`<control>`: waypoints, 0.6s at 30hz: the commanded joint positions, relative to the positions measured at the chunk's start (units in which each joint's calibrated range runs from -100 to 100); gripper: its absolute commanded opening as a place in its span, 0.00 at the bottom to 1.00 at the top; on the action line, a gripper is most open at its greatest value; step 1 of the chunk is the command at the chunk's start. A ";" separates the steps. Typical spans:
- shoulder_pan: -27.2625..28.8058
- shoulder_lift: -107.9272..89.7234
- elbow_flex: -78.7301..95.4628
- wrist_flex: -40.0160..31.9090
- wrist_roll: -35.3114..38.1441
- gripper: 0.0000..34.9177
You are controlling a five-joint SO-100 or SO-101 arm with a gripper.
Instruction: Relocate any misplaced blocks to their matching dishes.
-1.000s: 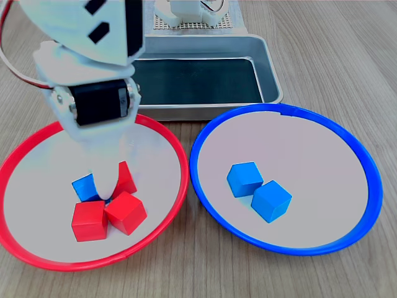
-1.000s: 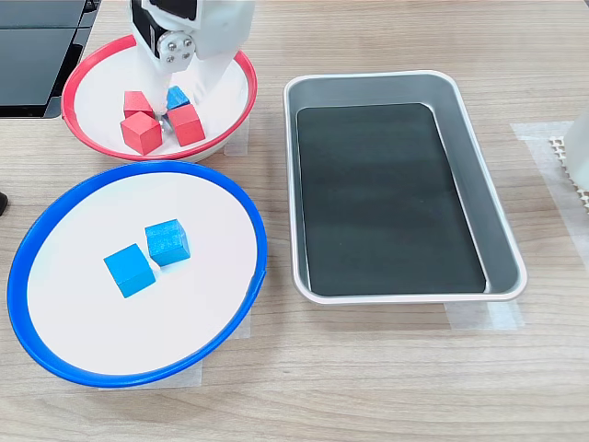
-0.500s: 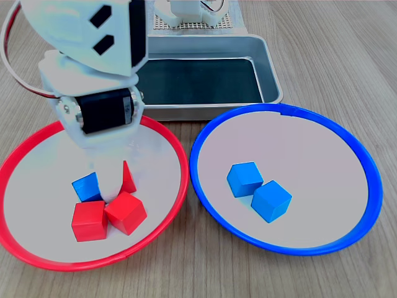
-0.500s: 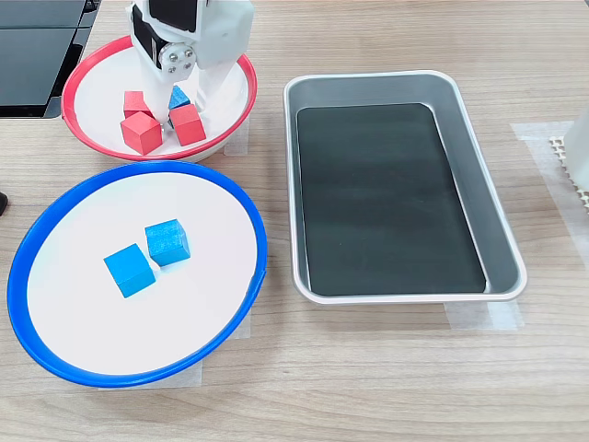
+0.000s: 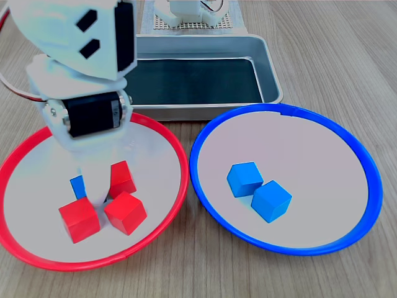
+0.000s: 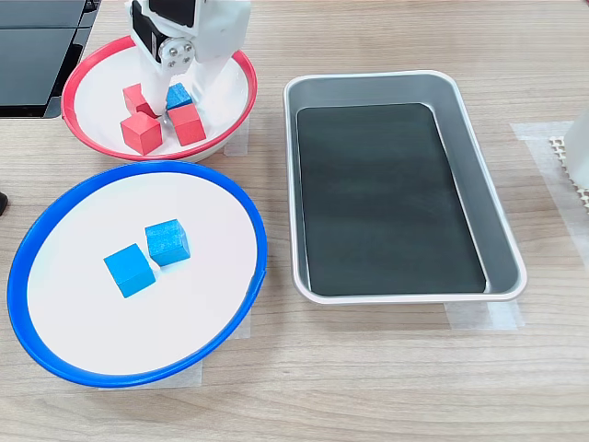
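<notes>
Presently the white arm's jaws [image 5: 93,197] reach down into the round red-rimmed dish [image 5: 162,133], beside the small matte blue cube [image 6: 178,95] lying misplaced at its centre; whether they are apart or closed cannot be told. Three small matte red cubes [image 5: 126,212] crowd it from 3 to 7 o'clock. Risk: a finger catches a red neighbour, nudging the blue cube away or lifting both.

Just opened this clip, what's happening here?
A small white robot arm has its gripper down in the red-rimmed dish, reaching for the one blue cube lying among three red cubes. Whether it has a grip yet is unclear. The blue-rimmed dish holds two blue cubes. The metal tray has no blocks in it.
</notes>
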 commanded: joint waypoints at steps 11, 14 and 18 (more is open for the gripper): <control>0.51 0.49 -3.78 -1.13 0.68 0.25; 0.51 0.66 -3.96 -1.05 0.88 0.23; 0.42 0.83 -4.05 -1.05 1.27 0.19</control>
